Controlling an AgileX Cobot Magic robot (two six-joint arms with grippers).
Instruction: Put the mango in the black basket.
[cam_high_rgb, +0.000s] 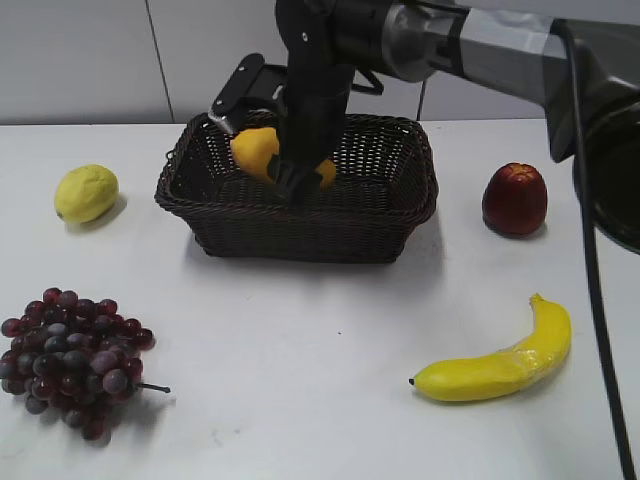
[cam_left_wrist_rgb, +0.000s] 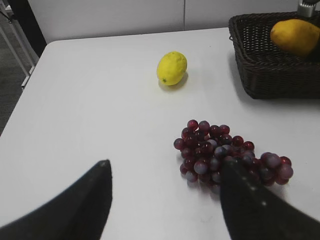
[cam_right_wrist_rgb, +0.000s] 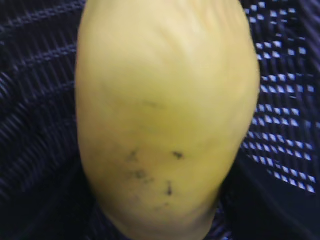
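Over the black basket (cam_high_rgb: 300, 215) at the far middle of the tabletop (cam_high_rgb: 300, 330), we see the right gripper (cam_high_rgb: 290, 165) reaching down from the upper right, its dark fingers closed on the mango (cam_high_rgb: 255, 150). We find the orange-yellow fruit within the basket's braided rim, above the woven floor; whether it touches the bottom, we cannot tell. From the right wrist camera we get the mango (cam_right_wrist_rgb: 165, 115) filling nearly the whole view, small dark specks on its skin and dark weave (cam_right_wrist_rgb: 280, 100) behind it.

Down at the near left, we see the left gripper (cam_left_wrist_rgb: 165, 200) above the tabletop with its two black fingers (cam_left_wrist_rgb: 85, 205) spread wide and nothing between them. Just beyond them lies a bunch of red grapes (cam_left_wrist_rgb: 230, 152), and farther off a lemon (cam_left_wrist_rgb: 172, 68), left of the basket (cam_left_wrist_rgb: 270, 70).

On the right side we spot a red apple (cam_high_rgb: 515, 198) beside the basket, and nearer to us a banana (cam_high_rgb: 500, 360) lying well apart from everything else.
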